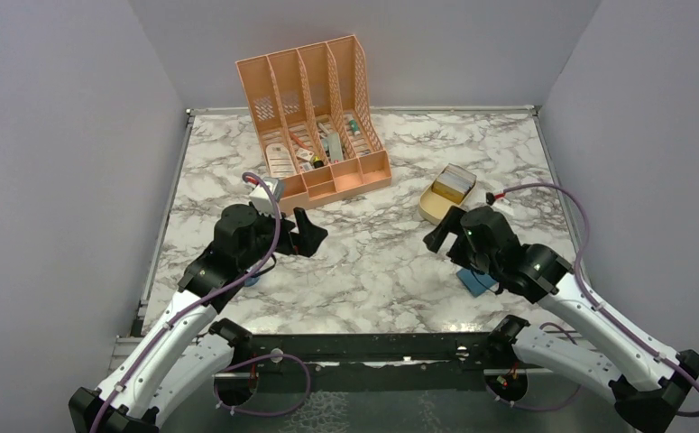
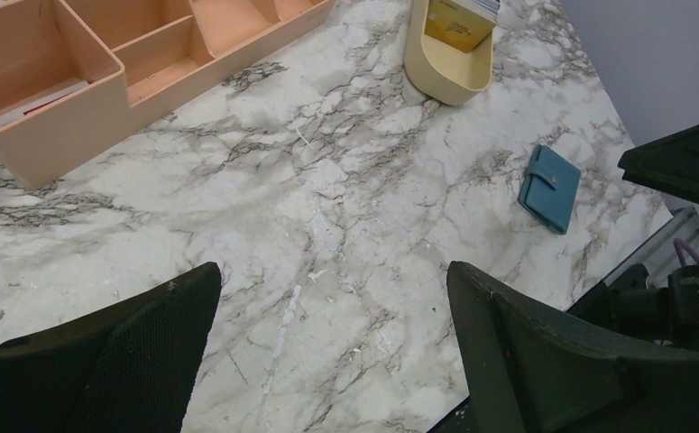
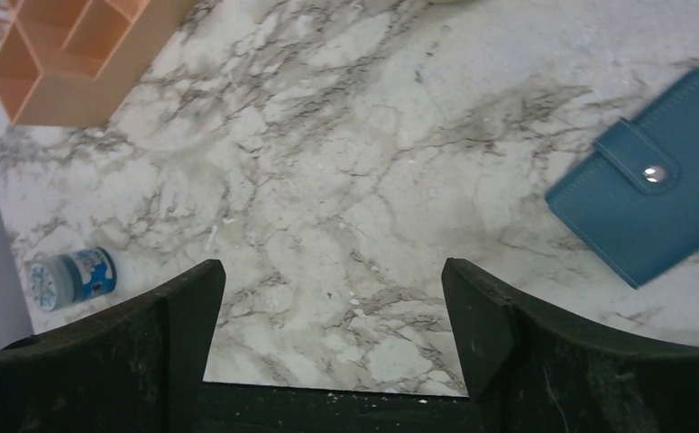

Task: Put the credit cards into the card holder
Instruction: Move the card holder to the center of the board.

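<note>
Jaws of left gripper (image 2: 332,281) and right gripper (image 3: 332,271) stand wide apart, empty. Closed teal-blue folding card holder (image 3: 657,180) lies flat just right of the right gripper. Yellow-orange plastic credit cards (image 2: 458,23) stand in a tan oval tray (image 2: 445,83), ahead-right of the left gripper.

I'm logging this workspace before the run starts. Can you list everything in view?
table: one, white-grey marble, under everything
desk organizer: one, peach, far centre; small items inside, too small to name
tray: one, tan, oval, right of the organizer
credit cards: count unclear, yellow on top, in the tray
card holder: one, teal, snapped shut, near right, on the table
small jar: one, blue-white, near left, on the table
left gripper: one, black, fingers open, empty, above the table
right gripper: one, black, fingers open, empty, beside the card holder
</note>
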`<act>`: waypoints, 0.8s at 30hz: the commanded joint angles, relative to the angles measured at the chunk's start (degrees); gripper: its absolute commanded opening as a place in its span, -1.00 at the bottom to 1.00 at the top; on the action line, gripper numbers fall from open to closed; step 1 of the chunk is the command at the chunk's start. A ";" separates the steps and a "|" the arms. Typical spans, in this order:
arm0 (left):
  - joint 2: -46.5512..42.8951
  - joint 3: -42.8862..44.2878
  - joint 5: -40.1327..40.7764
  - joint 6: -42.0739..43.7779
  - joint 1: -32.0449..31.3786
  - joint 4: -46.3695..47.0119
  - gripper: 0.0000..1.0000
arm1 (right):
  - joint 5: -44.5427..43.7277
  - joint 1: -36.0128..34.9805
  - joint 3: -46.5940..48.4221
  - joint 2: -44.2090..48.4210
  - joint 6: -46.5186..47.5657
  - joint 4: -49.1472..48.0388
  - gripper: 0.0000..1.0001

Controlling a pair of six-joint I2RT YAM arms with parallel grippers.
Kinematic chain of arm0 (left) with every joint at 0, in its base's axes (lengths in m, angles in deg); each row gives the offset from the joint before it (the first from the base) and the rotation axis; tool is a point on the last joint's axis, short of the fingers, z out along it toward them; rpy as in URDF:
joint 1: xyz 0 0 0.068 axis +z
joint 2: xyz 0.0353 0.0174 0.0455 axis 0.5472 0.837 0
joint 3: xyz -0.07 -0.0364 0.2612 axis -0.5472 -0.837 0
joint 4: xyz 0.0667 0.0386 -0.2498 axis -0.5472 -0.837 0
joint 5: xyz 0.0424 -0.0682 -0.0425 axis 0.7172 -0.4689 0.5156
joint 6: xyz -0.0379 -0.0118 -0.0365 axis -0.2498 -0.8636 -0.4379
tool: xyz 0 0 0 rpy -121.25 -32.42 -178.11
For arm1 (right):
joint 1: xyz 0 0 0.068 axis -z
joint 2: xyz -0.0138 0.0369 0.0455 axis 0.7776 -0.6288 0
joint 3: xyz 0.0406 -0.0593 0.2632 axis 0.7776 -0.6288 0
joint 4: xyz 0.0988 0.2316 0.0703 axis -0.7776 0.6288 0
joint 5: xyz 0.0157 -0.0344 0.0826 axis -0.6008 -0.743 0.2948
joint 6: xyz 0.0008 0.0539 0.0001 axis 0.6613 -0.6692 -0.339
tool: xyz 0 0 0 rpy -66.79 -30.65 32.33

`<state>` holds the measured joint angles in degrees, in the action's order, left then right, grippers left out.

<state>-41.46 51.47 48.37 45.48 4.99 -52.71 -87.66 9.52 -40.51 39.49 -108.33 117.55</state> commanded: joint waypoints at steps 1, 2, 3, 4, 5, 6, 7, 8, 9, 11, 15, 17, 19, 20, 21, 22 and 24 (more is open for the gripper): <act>-0.77 0.76 2.79 -0.23 0.28 -1.37 0.98 | -9.45 0.30 1.15 -0.61 -10.21 9.36 0.75; -0.85 0.96 3.40 -0.31 0.32 -1.57 0.98 | -11.43 0.34 0.69 -0.84 -11.42 10.15 0.64; -1.00 1.01 4.31 -0.40 0.31 -1.91 0.98 | -12.32 0.35 0.32 -1.28 -12.39 10.85 0.51; -1.24 0.97 5.44 -0.55 0.32 -2.12 0.98 | -13.16 0.30 -0.11 -1.84 -13.27 11.41 0.35; -1.50 0.90 6.25 -0.48 0.32 -2.32 0.98 | -14.00 0.30 -0.34 -2.45 -14.86 12.40 0.20; -1.77 0.78 6.79 -0.50 0.32 -2.36 0.98 | -15.25 0.30 -0.53 -3.06 -17.41 14.13 0.05; -1.98 0.76 7.15 -0.58 0.32 -2.40 0.98 | -16.45 0.30 -0.84 -3.57 -20.13 15.92 -0.03; -2.38 0.83 7.54 -0.64 0.26 -2.54 0.98 | -17.32 0.30 -1.25 -3.95 -21.08 16.68 -0.07; -2.80 0.81 7.89 -0.67 0.27 -2.58 0.98 | -18.08 0.30 -1.65 -4.28 -21.09 16.63 -0.08; -3.74 0.36 8.01 -0.61 0.32 -2.49 0.98 | -19.26 0.30 -2.21 -5.11 -20.98 16.45 -0.08; -4.05 -0.01 7.76 0.21 0.32 -2.55 0.98 | -21.49 0.38 -2.38 -7.58 -20.53 16.04 -0.07; -3.80 -0.03 7.76 0.46 0.28 -2.61 0.98 | -22.35 0.46 -2.37 -9.25 -20.39 15.71 -0.06; -3.32 0.08 7.97 0.49 0.32 -2.68 0.98 | -23.04 0.63 -2.36 -11.06 -20.37 15.66 -0.06; -3.20 0.18 7.87 0.59 0.32 -2.74 0.98 | -23.25 0.83 -2.40 -12.06 -20.51 15.45 -0.06; -3.13 0.18 7.78 0.56 0.32 -2.76 0.98 | -23.50 1.02 -2.53 -12.75 -20.68 15.17 -0.06; -3.15 0.15 7.74 0.60 0.32 -2.72 0.98 | -23.75 1.20 -2.79 -13.32 -21.37 14.88 -0.06; -3.48 -0.01 7.58 0.64 0.28 -2.79 0.98 | -24.09 1.90 -3.95 -13.91 -21.00 12.97 -0.06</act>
<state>-44.48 51.47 54.86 45.46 4.99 -55.45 -107.16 10.29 -42.71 26.61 -127.56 132.17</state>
